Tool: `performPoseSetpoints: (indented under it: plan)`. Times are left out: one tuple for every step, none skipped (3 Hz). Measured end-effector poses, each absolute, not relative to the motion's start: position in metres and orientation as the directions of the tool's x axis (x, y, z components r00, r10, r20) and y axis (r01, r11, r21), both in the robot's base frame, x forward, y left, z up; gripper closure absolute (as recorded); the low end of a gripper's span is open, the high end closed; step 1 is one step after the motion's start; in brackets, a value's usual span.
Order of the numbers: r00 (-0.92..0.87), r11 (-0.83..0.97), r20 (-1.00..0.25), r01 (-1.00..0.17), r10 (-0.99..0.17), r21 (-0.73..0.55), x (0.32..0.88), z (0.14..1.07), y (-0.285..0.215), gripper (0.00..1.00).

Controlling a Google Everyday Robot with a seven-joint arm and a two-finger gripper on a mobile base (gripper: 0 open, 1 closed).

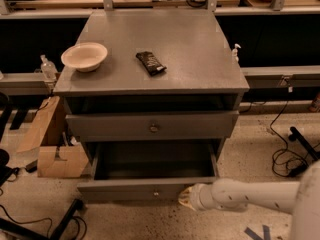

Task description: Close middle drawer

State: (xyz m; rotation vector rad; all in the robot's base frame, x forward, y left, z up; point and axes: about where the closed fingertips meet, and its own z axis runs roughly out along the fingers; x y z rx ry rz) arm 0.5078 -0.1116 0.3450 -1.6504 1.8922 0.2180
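The grey cabinet (150, 49) stands in the middle of the camera view. Its middle drawer (125, 190) is pulled out, and I see into its empty grey tray (155, 161). The low flat front has a small round knob (156, 194) at its centre. My gripper (186, 198) is at the end of the white arm coming in from the lower right. It sits against the right part of the drawer front, just right of the knob. The drawer above (150, 126), with a taller front and bigger knob, stands slightly out.
A white bowl (84, 56) and a dark snack bar (150, 63) lie on the cabinet top. Cardboard boxes (50, 144) stand on the floor at the left. Cables (285, 154) and a dark stand leg (65, 219) lie on the floor.
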Motion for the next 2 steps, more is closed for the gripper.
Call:
performPoseSetpoints:
  plan:
    - [-0.029,0.205,-0.536,-0.940,-0.844,-0.273,0.528,0.346,-0.106,1.00]
    - [-0.026,0.205,-0.528,-0.936,-0.849,-0.285,0.549,0.348,-0.105,1.00]
